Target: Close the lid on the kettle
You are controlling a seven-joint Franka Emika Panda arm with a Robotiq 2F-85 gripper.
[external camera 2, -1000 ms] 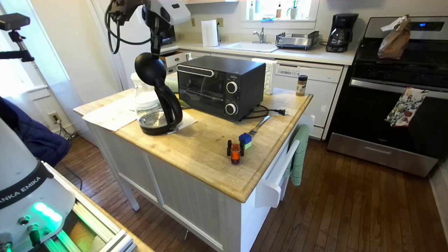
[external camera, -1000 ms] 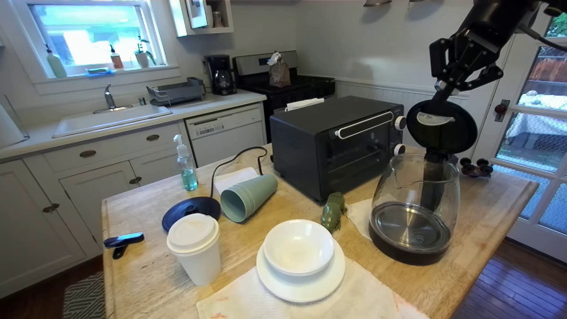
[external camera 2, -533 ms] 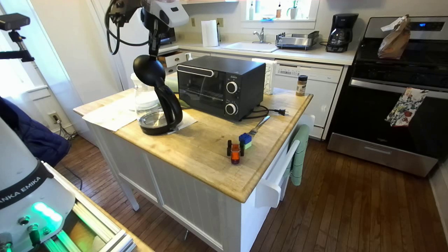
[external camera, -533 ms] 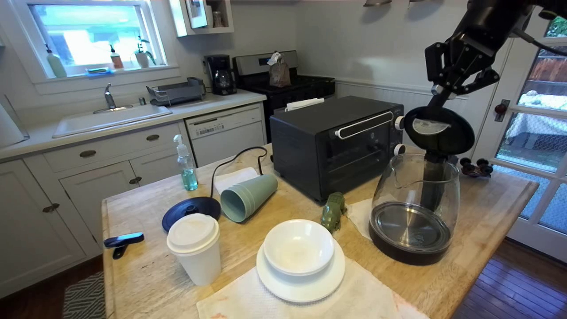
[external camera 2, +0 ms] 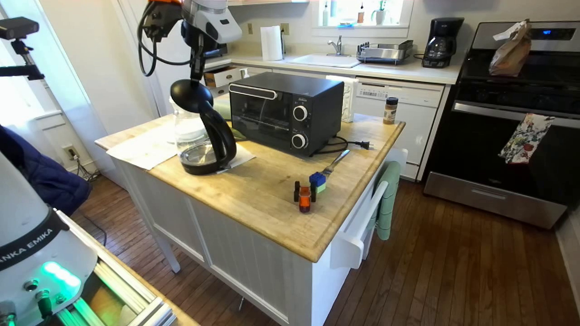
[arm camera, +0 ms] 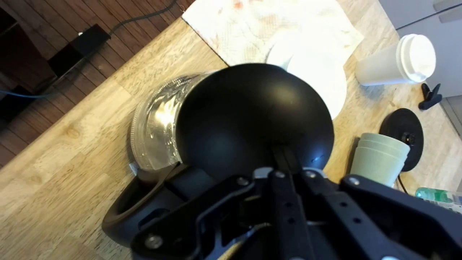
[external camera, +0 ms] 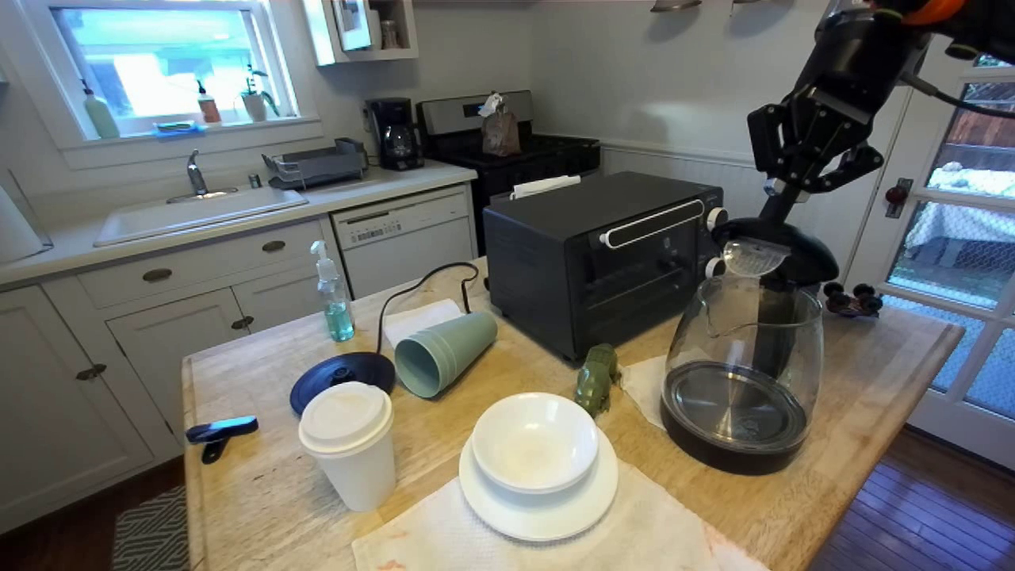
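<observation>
The kettle (external camera: 733, 341) stands upright on the wooden table, its clear glass body on a black base. Its black lid (external camera: 799, 252) is partly open, tilted over the mouth from the hinge by the handle. In an exterior view, the lid (external camera 2: 190, 96) and the kettle's black handle (external camera 2: 222, 138) show from behind. My gripper (external camera: 777, 210) is shut with its fingertips together, and they touch the lid's outer face. In the wrist view, the gripper (arm camera: 285, 153) ends on the domed lid (arm camera: 245, 115), which hides most of the glass kettle (arm camera: 155, 126).
A black toaster oven (external camera: 595, 254) stands close beside the kettle. A white bowl (external camera: 535, 444) on a plate, a green toy (external camera: 596, 381), a lidded white cup (external camera: 349, 452) and a green cup (external camera: 446, 353) are on the table. A toy car (external camera 2: 304, 197) lies nearer the table's edge.
My gripper has moved down, with its tips against the lid. The lid has swung from nearly upright to a lower tilt over the mouth. The kettle's body has not moved.
</observation>
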